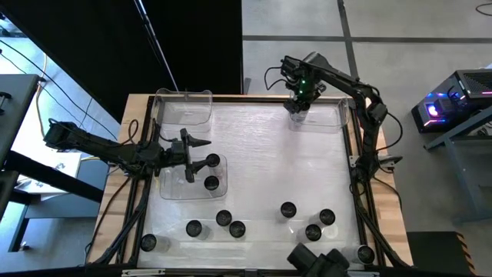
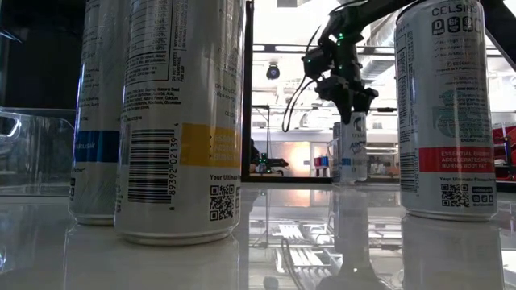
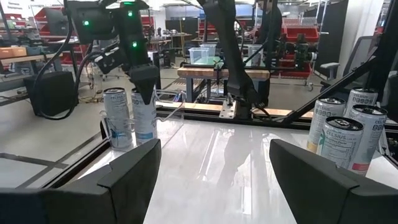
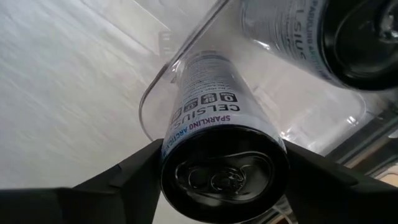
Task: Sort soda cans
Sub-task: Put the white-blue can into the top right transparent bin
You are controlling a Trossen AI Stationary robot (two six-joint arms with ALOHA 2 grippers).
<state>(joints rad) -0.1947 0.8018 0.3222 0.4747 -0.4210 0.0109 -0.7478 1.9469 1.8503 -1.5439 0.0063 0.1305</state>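
Your right gripper (image 4: 217, 180) stands directly over a can (image 4: 214, 155) in the far right tray (image 1: 332, 114), its jaws straddling the can's top, one finger on each side of the rim. The right wrist view does not settle whether the fingers press the wall or stand just off it, so you cannot tell grip from release. The can is upright, its long axis vertical and in line with the gripper above it. A second can (image 4: 323, 37) stands just beside it in the same tray. Judged from this, the coming move is a straight vertical one: any sideways drift risks tipping this can into its neighbour or against the tray wall. Your left gripper (image 1: 198, 151) reaches in from the left edge of the table with its jaws wide and nothing between them. It hovers at the near left tray (image 1: 171, 185), which holds two upright cans (image 1: 212, 172). The unsorted cans (image 1: 231, 224) stand scattered along the front of the table (image 1: 261, 154), well apart from both grippers. The left arm is the nearer to the left-hand group, and the right arm to the right-hand group (image 1: 311, 219).
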